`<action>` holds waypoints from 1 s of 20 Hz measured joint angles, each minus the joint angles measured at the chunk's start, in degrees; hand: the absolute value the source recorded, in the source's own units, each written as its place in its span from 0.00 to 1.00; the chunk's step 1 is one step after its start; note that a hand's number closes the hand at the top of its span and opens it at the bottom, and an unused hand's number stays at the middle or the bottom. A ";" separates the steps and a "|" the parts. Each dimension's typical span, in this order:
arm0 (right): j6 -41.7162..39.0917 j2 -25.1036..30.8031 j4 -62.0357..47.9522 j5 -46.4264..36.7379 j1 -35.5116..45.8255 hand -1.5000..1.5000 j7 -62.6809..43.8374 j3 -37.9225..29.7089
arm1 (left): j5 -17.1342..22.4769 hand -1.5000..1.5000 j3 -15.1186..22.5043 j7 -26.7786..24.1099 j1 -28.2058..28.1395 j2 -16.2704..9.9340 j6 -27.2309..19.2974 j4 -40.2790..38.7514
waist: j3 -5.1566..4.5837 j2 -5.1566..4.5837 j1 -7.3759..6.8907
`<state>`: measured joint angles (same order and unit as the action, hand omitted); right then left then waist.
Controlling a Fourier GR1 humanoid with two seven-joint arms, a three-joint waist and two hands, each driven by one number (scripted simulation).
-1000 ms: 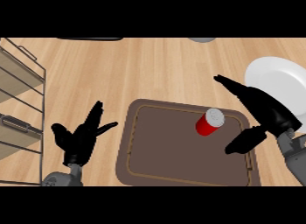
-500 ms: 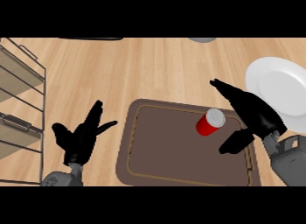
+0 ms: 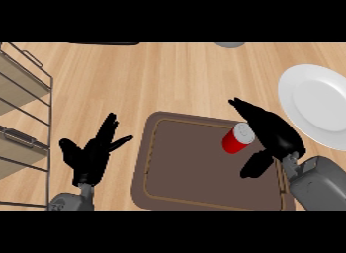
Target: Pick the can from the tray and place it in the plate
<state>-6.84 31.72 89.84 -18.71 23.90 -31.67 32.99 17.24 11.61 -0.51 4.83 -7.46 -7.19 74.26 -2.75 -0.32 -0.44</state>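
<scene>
- The red can is standing on the brown tray, near the tray's 1 o'clock corner.
- The right hand is sitting just beside the can, at the can's 3 o'clock side.
- Its fingers are pointing out straight past the can toward 11 o'clock, and its thumb is hanging down toward 8 o'clock.
- The fingers and thumb are apart, and they are not wrapping round the can yet. I cannot tell if the palm is touching the can.
- The left hand is resting off the tray, at the tray's 9 o'clock side, with its fingers spread and pointing up. It is holding nothing.
- The white plate is lying on the wooden counter at 2 o'clock from the can, a little way off, and nothing is lying on it.
- A wire rack is standing at the far 9 o'clock edge, well apart from the job.
- I think the reaching step is going on now, the one just before the grab.
- Next, I think the right hand needs to curl its fingers and thumb round the can.
- Then it needs to lift the can and carry it toward 2 o'clock, over to the plate.
- The can is tall and thin, so a bump from the side could tip it over.
</scene>
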 measured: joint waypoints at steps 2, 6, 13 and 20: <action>-0.31 -0.25 -1.13 -0.30 0.12 1.00 0.78 0.09 | 0.04 0.50 0.04 -0.26 0.22 0.07 0.60 -0.28 | -0.03 -0.05 -0.03; -2.15 -0.64 -3.11 -2.62 1.42 1.00 1.99 2.46 | 0.06 0.50 0.31 0.01 0.61 0.10 1.08 -0.47 | -0.07 -0.11 -0.44; -1.13 -0.73 -5.45 -6.14 2.73 1.00 5.62 2.93 | 0.05 0.50 0.19 -0.02 0.49 0.12 1.76 -0.60 | -0.05 0.07 -0.31; 6.75 -3.19 -3.20 -11.74 -0.10 1.00 4.45 3.23 | 0.28 0.50 -0.40 -0.10 -0.63 -0.03 1.36 -0.02 | 0.07 0.48 0.77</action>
<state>-0.09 28.53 86.64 -30.45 23.80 -27.22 36.22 17.52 11.21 -0.61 4.20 -7.49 -5.83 74.23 -2.68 0.16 0.33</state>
